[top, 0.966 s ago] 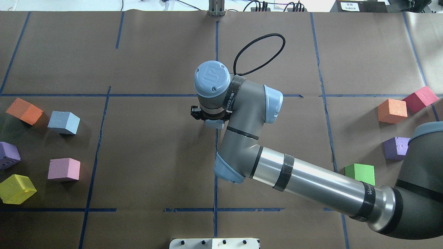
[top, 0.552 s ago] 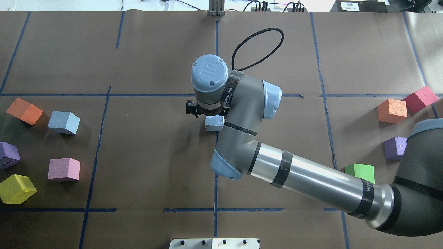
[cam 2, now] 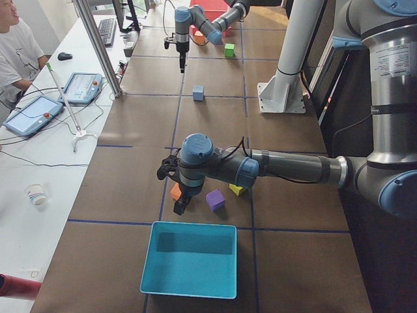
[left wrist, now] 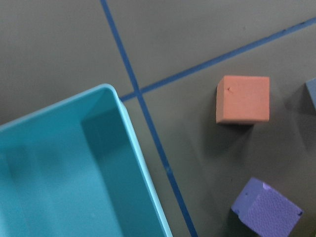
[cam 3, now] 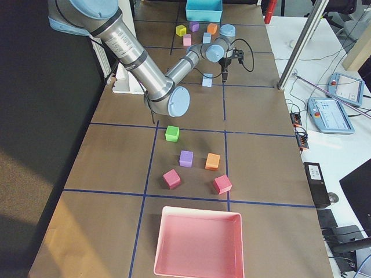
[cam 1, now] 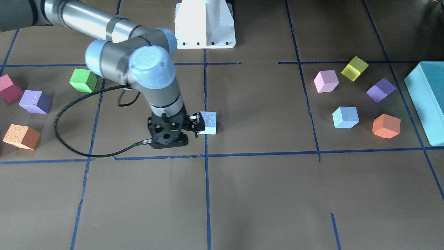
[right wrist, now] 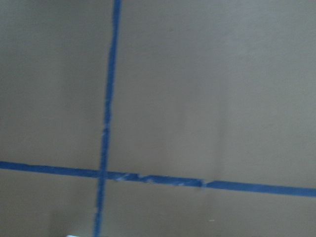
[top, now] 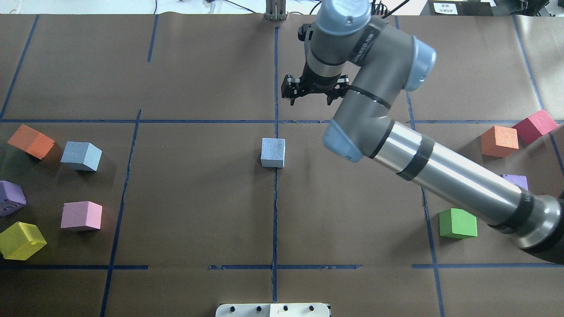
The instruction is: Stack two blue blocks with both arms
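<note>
One blue block sits alone on the table's centre line; it also shows in the front-facing view. The second blue block sits at the left among other cubes. My right gripper is open and empty, raised beyond the centre block in the overhead view. The front-facing view shows the right gripper raised above the table, to the left of that block. My left gripper shows only in the exterior left view, over cubes beside the teal box. I cannot tell whether it is open or shut.
Orange, purple, pink and yellow cubes lie at the left. Orange, red, purple and green cubes lie at the right. A pink tray stands at the right end.
My right gripper stood over the centre blue block, then drew off it. It has now risen and swung toward the table's far side, leaving the block on the table.
</note>
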